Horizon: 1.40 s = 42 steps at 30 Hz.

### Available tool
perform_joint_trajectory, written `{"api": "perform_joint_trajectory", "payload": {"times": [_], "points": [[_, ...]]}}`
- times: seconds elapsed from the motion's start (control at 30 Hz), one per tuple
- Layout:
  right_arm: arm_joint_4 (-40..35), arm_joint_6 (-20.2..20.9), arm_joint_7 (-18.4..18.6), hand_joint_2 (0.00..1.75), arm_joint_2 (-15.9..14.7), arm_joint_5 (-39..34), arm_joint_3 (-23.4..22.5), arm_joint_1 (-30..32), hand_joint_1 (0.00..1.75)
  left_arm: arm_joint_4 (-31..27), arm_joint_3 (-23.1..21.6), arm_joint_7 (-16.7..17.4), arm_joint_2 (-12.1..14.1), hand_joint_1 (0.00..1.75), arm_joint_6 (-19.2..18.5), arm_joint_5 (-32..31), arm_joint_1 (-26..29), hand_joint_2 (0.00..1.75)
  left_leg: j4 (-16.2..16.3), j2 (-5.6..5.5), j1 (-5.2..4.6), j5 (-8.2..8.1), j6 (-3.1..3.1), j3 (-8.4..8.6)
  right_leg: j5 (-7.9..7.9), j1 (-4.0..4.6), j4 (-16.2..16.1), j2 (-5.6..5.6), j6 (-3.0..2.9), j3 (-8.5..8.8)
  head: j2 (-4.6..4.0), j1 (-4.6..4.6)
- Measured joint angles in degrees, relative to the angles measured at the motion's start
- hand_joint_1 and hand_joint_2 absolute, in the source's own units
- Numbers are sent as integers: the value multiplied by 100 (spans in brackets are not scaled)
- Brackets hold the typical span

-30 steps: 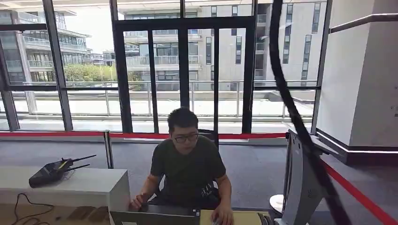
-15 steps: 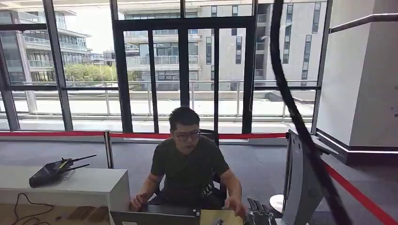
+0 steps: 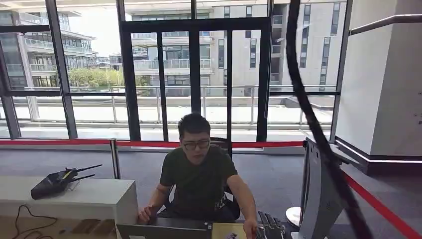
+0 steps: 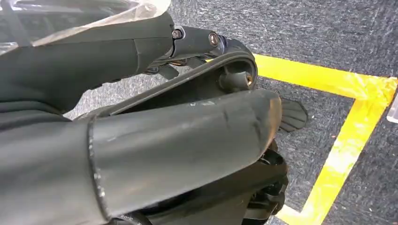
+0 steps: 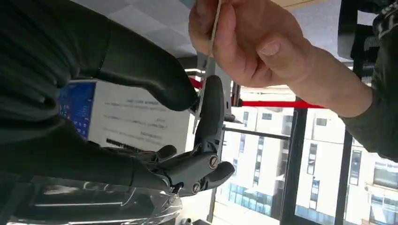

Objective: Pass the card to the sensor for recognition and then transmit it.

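Observation:
The card is thin and pale, seen edge-on in the right wrist view. A person's hand grips one end. The other end runs down between the thumb and a dark finger of my right hand, which pinch it. In the head view my right hand is raised at the desk's edge, close beside the seated person's hand. A tall grey upright panel stands just right of it. My left hand hangs over dark carpet, fingers apart, holding nothing.
The person in a dark shirt sits behind the desk with a laptop in front. A white counter at the left carries a black router. Red barrier tape runs behind and to the right. Yellow floor tape lies under my left hand.
My right hand has come up into the head view at the desk's edge. The person's hand has left the desk and reached over to it with the card.

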Motion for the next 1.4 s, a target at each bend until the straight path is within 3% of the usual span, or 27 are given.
{"api": "perform_joint_trajectory", "payload": {"times": [0.07, 0.1, 0.13, 0.23, 0.33, 0.37, 0.87, 0.97, 1.07, 1.13, 1.27, 1.4], "points": [[24, -11, -24, 175, 4, -48, 20, 7, 175, 0, 0, 0, 0, 0, -11, -11, 0, 0, 0, 0, 0, 0, 0, 0, 0, 0, 0, 0, 0, 0, 0, 2], [39, -17, -55, 175, 7, -61, 28, 13, 10, 0, -2, 0, 0, 0, -13, -11, -1, 0, 0, 0, 0, 0, 0, 0, 0, 0, 0, 0, 0, 0, 0, 0], [52, -24, -63, 0, 7, -74, 39, 15, 0, 0, -2, 0, 0, 0, -13, -9, -1, 0, 0, 0, 0, 0, 0, 0, 0, 0, 0, 0, 0, 0, 0, 2], [59, 14, -87, 0, 13, -150, 57, 33, 0, 0, -2, 20, 0, 0, -11, 0, -1, 0, 0, 1, 0, 0, 0, 0, 0, 0, 0, 0, 0, 0, 0, 2], [76, 754, -319, 0, 20, -374, 81, 61, 0, 0, -2, 26, 0, 0, -22, 2, -2, 0, 0, 0, 0, 0, 0, 1, 0, 0, 0, 0, 0, 0, 0, 2], [79, 800, -367, 0, 20, -380, 94, 104, 0, 0, -2, 26, 0, 0, -37, 11, -1, 0, 0, 0, 0, 0, 0, 0, 0, 0, 0, 0, 0, -1, 0, 2], [28, 750, -398, 0, -61, -358, 245, 242, 0, 0, -2, 9, 0, 0, -46, 28, -1, 0, 0, 2, 0, 0, 0, 1, 0, 0, 0, 1, 0, -2, 0, 2], [-44, 671, -247, 0, -134, -260, 267, 271, 0, 0, -4, 70, 0, 0, 20, 26, -1, 0, 1, 0, 0, 0, 0, 1, 0, 0, -1, 0, 0, -4, 0, 2], [-350, 669, -6, 0, -394, -245, 212, 301, 0, 0, -55, 184, -2, 0, 214, -7, 7, 0, 4, 0, 0, 0, 0, 2, 0, 0, -2, 0, 0, -6, 0, -2], [-595, 888, 131, 0, -665, -317, 89, 304, 0, 0, -74, 212, 0, 0, 265, 11, 18, 0, 11, -5, -1, -1, 1, 12, 0, -1, -4, -1, 0, -4, 0, 0], [-1286, 1465, 254, 0, -1400, -400, -287, 311, 0, 2, -101, 291, 0, 0, 256, 55, 58, 0, 31, 2, -2, 2, 4, 35, 17, -1, -6, 2, 5, -24, 0, -9], [-2174, 1432, 369, 0, -2419, -418, -1007, 600, 0, 7, -118, 374, 4, 0, 155, 46, 78, 0, 33, -12, 0, -5, 12, 34, 14, 0, -17, -10, 10, -5, 0, -11]]}}
